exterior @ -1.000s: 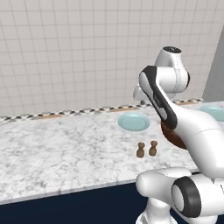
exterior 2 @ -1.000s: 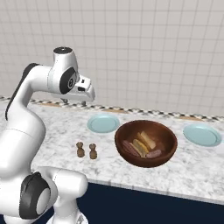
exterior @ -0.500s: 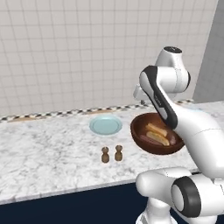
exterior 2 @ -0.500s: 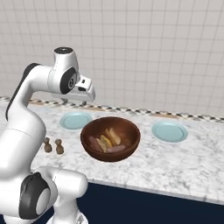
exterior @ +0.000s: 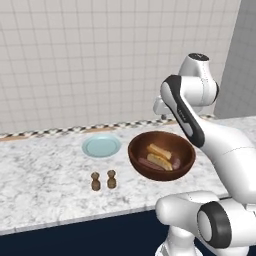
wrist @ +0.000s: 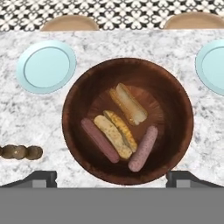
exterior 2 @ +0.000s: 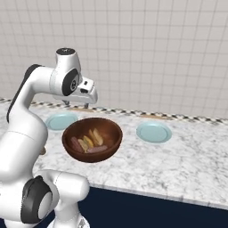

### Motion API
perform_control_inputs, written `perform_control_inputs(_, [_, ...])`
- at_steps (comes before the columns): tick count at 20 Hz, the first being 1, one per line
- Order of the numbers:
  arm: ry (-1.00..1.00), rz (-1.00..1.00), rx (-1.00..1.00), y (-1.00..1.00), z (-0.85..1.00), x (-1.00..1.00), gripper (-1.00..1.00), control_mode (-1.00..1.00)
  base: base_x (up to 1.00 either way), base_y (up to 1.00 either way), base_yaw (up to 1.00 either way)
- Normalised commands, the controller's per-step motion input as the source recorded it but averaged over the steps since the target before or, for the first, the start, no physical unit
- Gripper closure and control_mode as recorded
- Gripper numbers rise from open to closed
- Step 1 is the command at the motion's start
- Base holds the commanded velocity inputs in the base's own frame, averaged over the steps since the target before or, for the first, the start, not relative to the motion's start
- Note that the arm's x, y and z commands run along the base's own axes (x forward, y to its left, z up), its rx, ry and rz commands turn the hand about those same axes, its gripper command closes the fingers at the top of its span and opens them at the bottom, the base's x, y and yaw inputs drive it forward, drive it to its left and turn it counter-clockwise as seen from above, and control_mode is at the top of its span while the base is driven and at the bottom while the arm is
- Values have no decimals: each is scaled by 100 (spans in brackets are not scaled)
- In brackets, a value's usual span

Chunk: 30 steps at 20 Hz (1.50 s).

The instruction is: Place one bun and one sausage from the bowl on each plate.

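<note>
End effector [wrist: 112,177] hangs spread wide, empty, over the bowl [wrist: 78,105] mid-desk between 2 plates [wrist: 46,66]. Probably best: drop straight onto 1 bun [wrist: 128,103], fingers straddling its width.

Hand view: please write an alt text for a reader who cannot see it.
A dark wooden bowl on a marble counter holds two buns and two sausages, seen from above. A pale blue plate lies at its upper left, another at the right edge, both bare.
</note>
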Motion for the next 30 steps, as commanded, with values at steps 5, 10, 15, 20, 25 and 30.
perform_control_inputs(5, [0,0,0,0,0,0,-100,100,47,-33,0])
perform_control_inputs(10, [0,0,0,0,0,0,-100,100,51,-38,0])
perform_control_inputs(15, [7,0,1,-17,-17,6,-100,-100,3,-9,0])
perform_control_inputs(20, [11,20,-2,-8,-82,36,-100,-100,0,0,0])
perform_control_inputs(25, [-9,21,-21,3,-100,23,-100,-100,0,0,0])
perform_control_inputs(30, [2,10,-5,0,-40,3,-100,-100,0,0,0])
